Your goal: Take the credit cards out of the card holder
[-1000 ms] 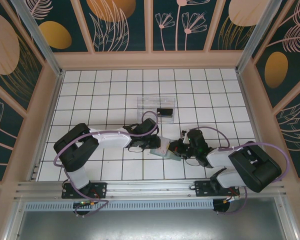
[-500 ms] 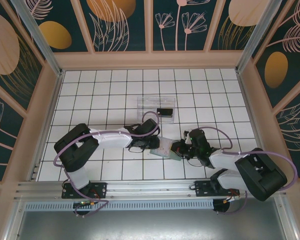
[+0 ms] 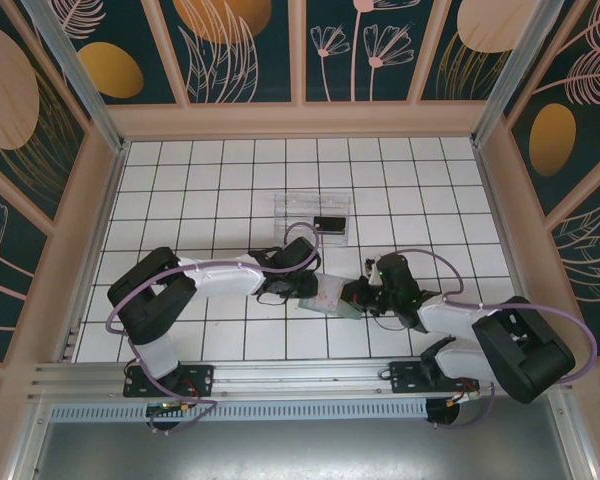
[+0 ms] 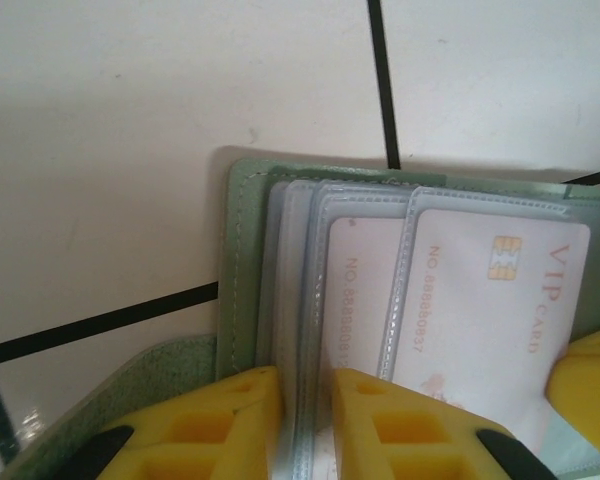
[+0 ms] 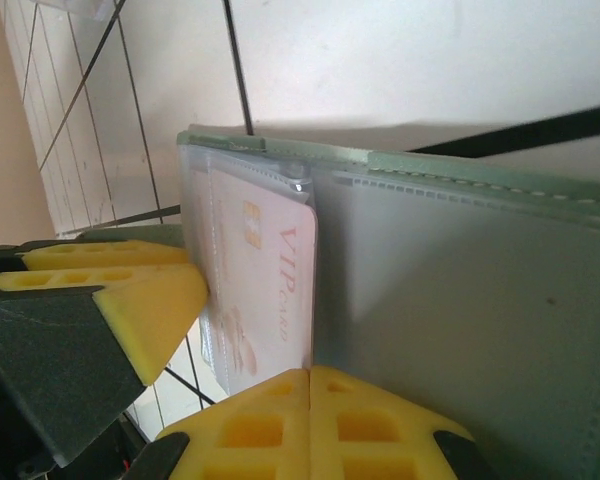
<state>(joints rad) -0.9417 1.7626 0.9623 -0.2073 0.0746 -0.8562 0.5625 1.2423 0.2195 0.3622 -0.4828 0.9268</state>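
Two grippers on one wallet (image 4: 235, 280) near the tabletop's (image 3: 230, 180) near edge: left gripper (image 4: 302, 385) is part open over a sleeve (image 4: 298, 300), right gripper (image 5: 310, 385) clamps another, pink card (image 4: 480, 310) showing.

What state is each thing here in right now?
Card holder: open, gripped from one side.
VIP card: inside its sleeve.
Card behind it: inside its sleeve.
Black card: out, lying in the tray.
Tray: holds the black card.
Left gripper: part open, at card holder.
Right gripper: shut on card holder.
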